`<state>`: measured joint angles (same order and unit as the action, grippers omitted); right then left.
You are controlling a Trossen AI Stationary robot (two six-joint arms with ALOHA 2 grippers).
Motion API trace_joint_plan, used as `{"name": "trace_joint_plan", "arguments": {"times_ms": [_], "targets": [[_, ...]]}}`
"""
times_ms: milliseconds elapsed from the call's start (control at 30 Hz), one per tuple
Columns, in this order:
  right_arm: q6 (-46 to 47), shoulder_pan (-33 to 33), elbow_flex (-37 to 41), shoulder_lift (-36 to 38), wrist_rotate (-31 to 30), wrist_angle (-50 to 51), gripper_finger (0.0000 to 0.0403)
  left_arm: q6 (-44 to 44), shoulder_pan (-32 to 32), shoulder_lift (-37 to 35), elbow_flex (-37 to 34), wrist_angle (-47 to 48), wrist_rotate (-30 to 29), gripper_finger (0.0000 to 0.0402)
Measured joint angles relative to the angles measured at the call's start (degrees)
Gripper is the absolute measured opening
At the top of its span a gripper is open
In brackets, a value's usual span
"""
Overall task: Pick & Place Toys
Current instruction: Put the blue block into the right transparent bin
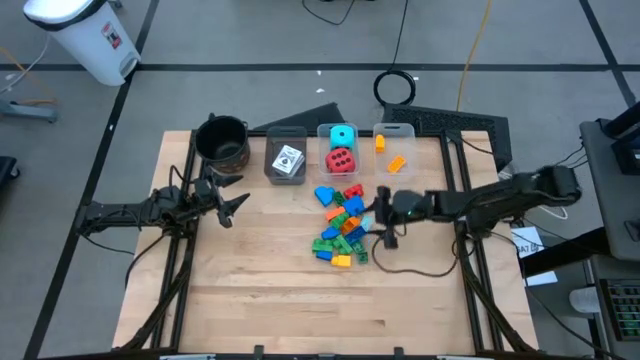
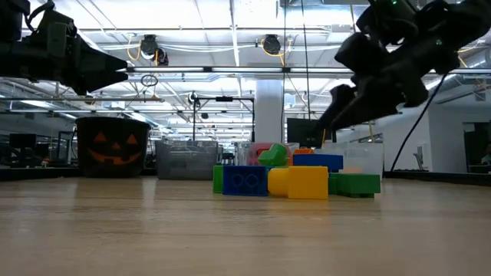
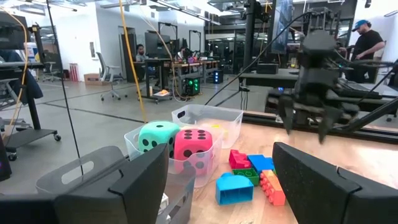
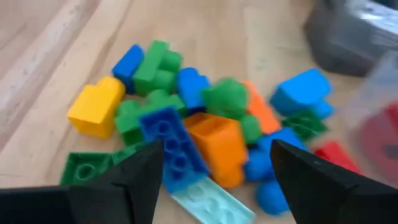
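Studded plastic bricks in blue, green, orange and yellow lie heaped mid-tabletop, glossy on pale wood grain. Just beside the heap hovers the right gripper, fingers apart, empty. Far off, the left gripper hangs open.

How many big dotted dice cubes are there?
2, both in the middle clear bin at the table's far edge: the cyan cube behind, the red cube in front. None other shows.

desk: pale wood
back edge: black pot, grey bin, two clear bins, side by side
middle: heap of coloured bricks lying straight on the wood, just in front of the bins
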<state>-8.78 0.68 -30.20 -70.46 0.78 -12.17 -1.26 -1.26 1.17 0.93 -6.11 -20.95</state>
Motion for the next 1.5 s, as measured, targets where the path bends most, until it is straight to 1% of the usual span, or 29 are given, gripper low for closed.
{"name": "trace_joint_plan", "arguments": {"times_ms": [67, 167, 333, 467, 500, 633, 733, 833, 1000, 1067, 1133, 1267, 1300, 1367, 1433, 1500], "targets": [[0.2, -1.7, 0.0, -3.8, -0.6, -2.8, 0.0257, 0.0, 0.0, 0.0, 0.0, 0.0, 0.0, 0.0292], [0.5, -2.7, 0.0, -8.4, -0.6, -6.7, 0.0254, 0.0, 0.0, 0.0, 0.0, 0.0, 0.0, 0.0292], [1.0, -2.6, 0.0, -12.9, -0.5, -6.5, 0.0253, 0.0, 0.0, 0.0, 0.0, 0.0, 0.0, 0.0292], [2.1, -2.6, 0.0, -14.3, 3.9, -6.6, 0.0253, 0.0, 0.0, 0.0, 0.0, 0.0, 0.0, 0.0292], [2.1, -2.7, 0.0, -14.4, 4.0, -6.6, 0.0253, 0.0, 0.0, 0.0, 0.0, 0.0, 0.0, 0.0292], [2.1, -2.7, 0.0, -14.4, 3.9, -6.4, 0.0245, 0.0, 0.0, 0.0, 0.0, -0.1, 0.0, 0.0292], [2.1, -2.7, 0.0, -14.4, 3.9, -6.2, 0.0222, 0.0, 0.0, 0.0, 0.0, -0.1, 0.0, 0.0292], [2.1, -2.7, 0.0, -14.4, 4.1, -5.6, 0.0185, 0.0, 0.0, 0.0, 0.0, 0.0, 0.0, 0.0292], [2.2, -2.7, 0.0, -14.2, 4.1, -5.2, 0.0112, 0.0, 0.0, 0.0, 0.0, 0.0, 0.0, 0.0292], [2.1, -2.7, 0.0, -12.8, 4.0, -4.4, 0.0092, 0.0, 0.0, 0.0, 0.0, 0.0, 0.0, 0.0292], [2.0, -2.7, 0.1, -10.7, 4.0, -4.4, 0.0092, 0.0, 0.0, 0.0, 0.0, 0.0, 0.0, 0.0292], [1.9, -2.7, 0.0, -3.8, 3.6, -3.4, 0.0096, 0.0, 0.0, 0.0, 0.0, 0.0, 0.0, 0.0292], [2.1, -2.6, 0.0, -1.9, 2.5, -3.3, 0.0102, 0.0, 0.0, 0.0, 0.0, 0.0, 0.0, 0.0292], [2.5, -2.6, 0.0, 2.1, -2.3, -3.5, 0.0115, 0.0, 0.0, 0.0, 0.0, 0.0, 0.0, 0.0292], [2.6, -2.1, 0.0, 5.6, -9.9, -3.8, 0.012, 0.0, 0.0, 0.0, 0.0, 0.0, 0.0, 0.0292], [3.7, -0.8, 0.0, 8.6, -16.6, -3.8, 0.0114, 0.0, 0.0, 0.0, 0.0, 0.0, 0.0, 0.0292]]}}
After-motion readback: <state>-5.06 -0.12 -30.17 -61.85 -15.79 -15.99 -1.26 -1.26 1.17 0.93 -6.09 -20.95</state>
